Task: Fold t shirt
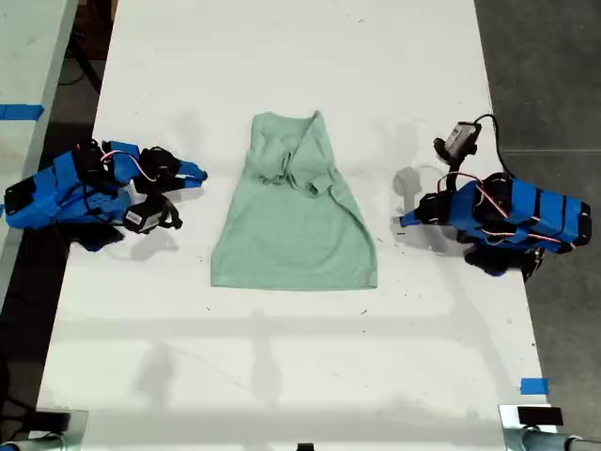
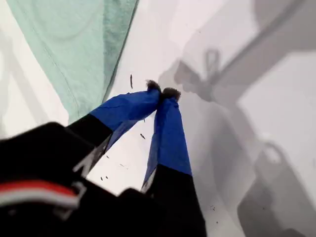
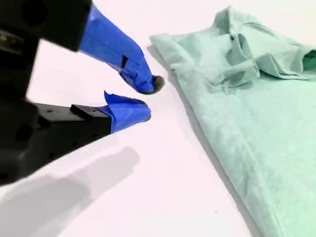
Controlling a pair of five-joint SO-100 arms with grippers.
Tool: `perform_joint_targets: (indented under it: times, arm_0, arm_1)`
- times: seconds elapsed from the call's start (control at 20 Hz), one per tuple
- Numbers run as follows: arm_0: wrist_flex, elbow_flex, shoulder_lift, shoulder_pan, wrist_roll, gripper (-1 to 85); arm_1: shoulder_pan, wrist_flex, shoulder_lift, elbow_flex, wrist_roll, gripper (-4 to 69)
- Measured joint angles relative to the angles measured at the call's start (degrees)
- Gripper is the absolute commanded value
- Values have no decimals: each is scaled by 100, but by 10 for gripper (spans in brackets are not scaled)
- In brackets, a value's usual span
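A: Where does the t shirt [image 1: 296, 221] lie?

B: Flat on the table [image 1: 282, 376], between my 2 grippers; its long axis runs across the line joining them; sleeves are already folded in.

A: And the fingers?

B: My first gripper [image 2: 163, 92] is clenched on nothing, beside the hem end; my second gripper [image 3: 148, 101] is slightly parted, empty, beside the collar end; I judge neither clearly nearer.
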Motion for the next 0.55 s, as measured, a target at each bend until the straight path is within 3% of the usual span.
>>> perform_joint_targets:
  times: [0.3,0.55]
  arm_0:
    - [0,0,0,888,0,112]
    - [0,0,0,914,0,112]
  arm_1:
    - [0,0,0,0,0,14]
    - [0,0,0,0,0,14]
